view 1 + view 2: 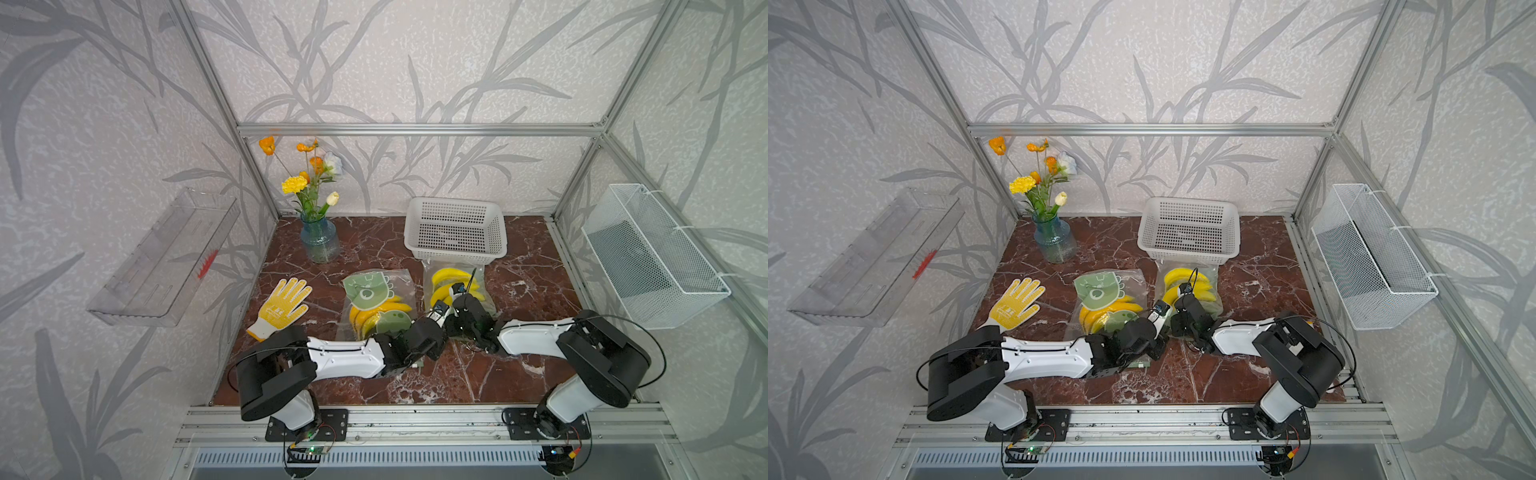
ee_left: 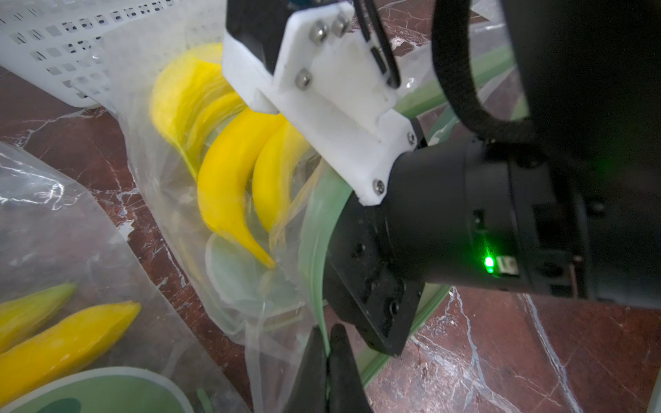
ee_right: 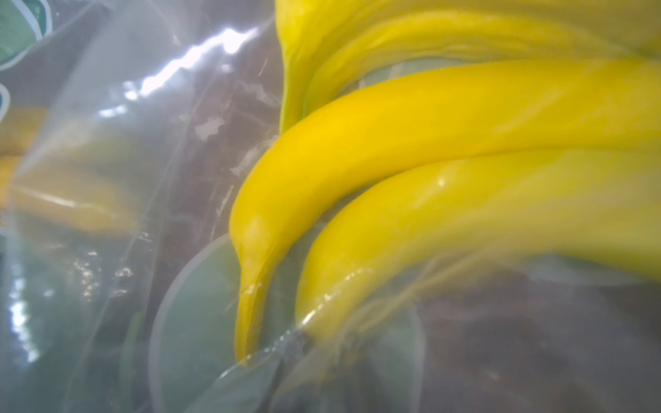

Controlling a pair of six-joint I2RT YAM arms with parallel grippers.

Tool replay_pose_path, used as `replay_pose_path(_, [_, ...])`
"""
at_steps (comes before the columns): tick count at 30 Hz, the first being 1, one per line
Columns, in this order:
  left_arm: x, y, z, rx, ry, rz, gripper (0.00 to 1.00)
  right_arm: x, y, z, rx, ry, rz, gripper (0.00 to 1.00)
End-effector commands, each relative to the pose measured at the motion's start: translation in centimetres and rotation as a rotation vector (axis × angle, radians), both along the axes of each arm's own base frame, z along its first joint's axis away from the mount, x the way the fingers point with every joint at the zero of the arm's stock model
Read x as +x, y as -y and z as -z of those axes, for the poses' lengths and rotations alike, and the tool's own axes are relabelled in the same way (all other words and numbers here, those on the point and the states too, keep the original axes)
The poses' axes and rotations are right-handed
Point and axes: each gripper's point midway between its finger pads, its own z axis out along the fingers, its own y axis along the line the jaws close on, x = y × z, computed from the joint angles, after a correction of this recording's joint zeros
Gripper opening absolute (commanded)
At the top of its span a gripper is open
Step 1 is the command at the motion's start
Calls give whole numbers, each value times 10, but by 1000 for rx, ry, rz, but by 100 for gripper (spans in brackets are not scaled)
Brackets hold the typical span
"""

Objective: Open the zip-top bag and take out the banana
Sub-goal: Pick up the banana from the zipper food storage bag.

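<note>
A clear zip-top bag (image 1: 429, 272) holding a bunch of yellow bananas (image 1: 446, 276) lies in front of the white basket. In the left wrist view my left gripper (image 2: 326, 343) is shut on the bag's green zip strip (image 2: 318, 221), holding the mouth up. My right gripper (image 1: 457, 296) reaches into the bag's mouth. In the right wrist view, blurred by plastic film, my right gripper (image 3: 322, 345) has a dark fingertip close against each side of the tip of the nearest banana (image 3: 447, 207). A second banana (image 3: 393, 121) curves just beside it.
Another zip-top bag (image 1: 376, 299) with green prints and bananas lies left of the first one. A yellow glove (image 1: 282, 305), a blue vase of flowers (image 1: 319, 241) and the perforated basket (image 1: 453, 253) stand around. A wire basket (image 1: 652, 257) and a clear shelf (image 1: 166, 257) hang on the side walls.
</note>
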Motion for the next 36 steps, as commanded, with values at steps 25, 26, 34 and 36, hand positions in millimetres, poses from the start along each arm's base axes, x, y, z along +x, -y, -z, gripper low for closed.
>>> replay_pose_path(25, [21, -14, 3, 139, 59, -116, 0, -64, 12, -24, 195, -263, -90, 0])
replay_pose_path(26, [23, -14, 2, 142, 64, -120, 0, -67, 10, -27, 204, -276, -108, 0])
replay_pose_path(34, [25, -10, 3, 166, 75, -111, 0, -85, 1, -48, 259, -324, -215, 0])
replay_pose_path(36, [24, -10, 3, 165, 73, -107, 0, -89, 3, -51, 271, -322, -215, 0])
